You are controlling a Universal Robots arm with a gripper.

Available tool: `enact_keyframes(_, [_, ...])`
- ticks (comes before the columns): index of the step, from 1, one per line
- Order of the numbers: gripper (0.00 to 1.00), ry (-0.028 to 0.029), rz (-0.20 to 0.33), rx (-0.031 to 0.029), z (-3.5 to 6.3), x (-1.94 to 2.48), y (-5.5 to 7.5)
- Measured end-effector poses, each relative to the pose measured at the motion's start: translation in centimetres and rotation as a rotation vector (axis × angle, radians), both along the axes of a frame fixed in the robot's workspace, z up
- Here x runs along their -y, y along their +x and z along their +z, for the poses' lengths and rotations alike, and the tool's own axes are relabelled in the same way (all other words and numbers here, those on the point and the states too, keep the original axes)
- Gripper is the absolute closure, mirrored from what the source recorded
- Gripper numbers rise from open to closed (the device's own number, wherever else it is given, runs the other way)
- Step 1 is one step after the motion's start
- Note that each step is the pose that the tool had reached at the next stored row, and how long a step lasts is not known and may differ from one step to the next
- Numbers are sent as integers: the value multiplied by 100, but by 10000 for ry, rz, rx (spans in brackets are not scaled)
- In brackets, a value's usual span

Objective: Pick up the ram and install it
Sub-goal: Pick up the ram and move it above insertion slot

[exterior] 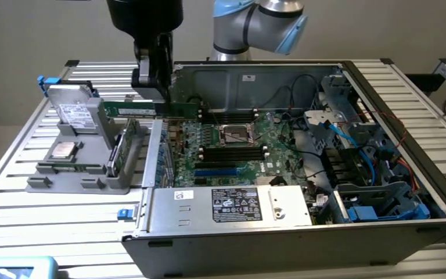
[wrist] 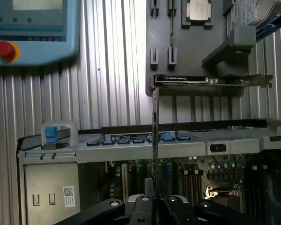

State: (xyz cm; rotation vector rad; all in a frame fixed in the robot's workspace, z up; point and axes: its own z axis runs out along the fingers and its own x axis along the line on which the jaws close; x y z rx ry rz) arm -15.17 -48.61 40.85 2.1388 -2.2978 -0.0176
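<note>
My gripper (exterior: 151,93) hangs over the left wall of the open computer case (exterior: 409,133) and is shut on the ram (exterior: 126,109). The ram is a long, thin green stick with a whitish label, held level and lengthwise above the case's edge, between the grey holder and the motherboard (exterior: 243,145). In the wrist view the ram (wrist: 155,140) shows edge-on as a thin strip rising from between the black fingers (wrist: 143,206). Black memory slots (exterior: 231,154) lie on the motherboard beside the processor socket (exterior: 234,136).
A grey holder (exterior: 41,180) in the exterior view's left carries a hard drive (exterior: 79,113), a processor chip (exterior: 62,150) and an upright expansion card (exterior: 122,151). The power supply box (exterior: 231,204) fills the left part of the case's front. A blue teach pendant (wrist: 33,28) with a red button lies on the slatted table.
</note>
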Motion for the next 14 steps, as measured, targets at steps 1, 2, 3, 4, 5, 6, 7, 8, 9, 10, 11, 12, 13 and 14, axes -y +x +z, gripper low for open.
enact_keyframes(1, [86, 0, 1, 0, 0, 0, 47])
enact_keyframes(2, [86, 1, 1, 0, -1, 0, 93])
enact_keyframes(3, [86, 1, 1, 0, -2, 0, 138])
enact_keyframes(4, [86, 0, 0, 0, -3, 0, 183])
enact_keyframes(5, [86, 0, 1, -1, -4, -1, 232])
enact_keyframes(6, [86, 0, 1, 0, -4, -3, 276])
enact_keyframes(7, [86, 0, 0, 0, -4, -7, 320])
enact_keyframes(8, [86, 0, 0, 0, -5, -14, 365])
enact_keyframes(9, [86, 0, 1, 0, -5, -23, 405])
enact_keyframes(10, [86, 0, 2, 0, -5, -33, 445])
enact_keyframes(11, [86, 0, 1, 1, -5, -44, 476])
enact_keyframes(12, [86, 0, 1, 2, -5, -56, 509])
enact_keyframes(13, [86, 0, 1, 5, -5, -71, 543])
enact_keyframes(14, [86, 0, 0, 6, -5, -88, 574])
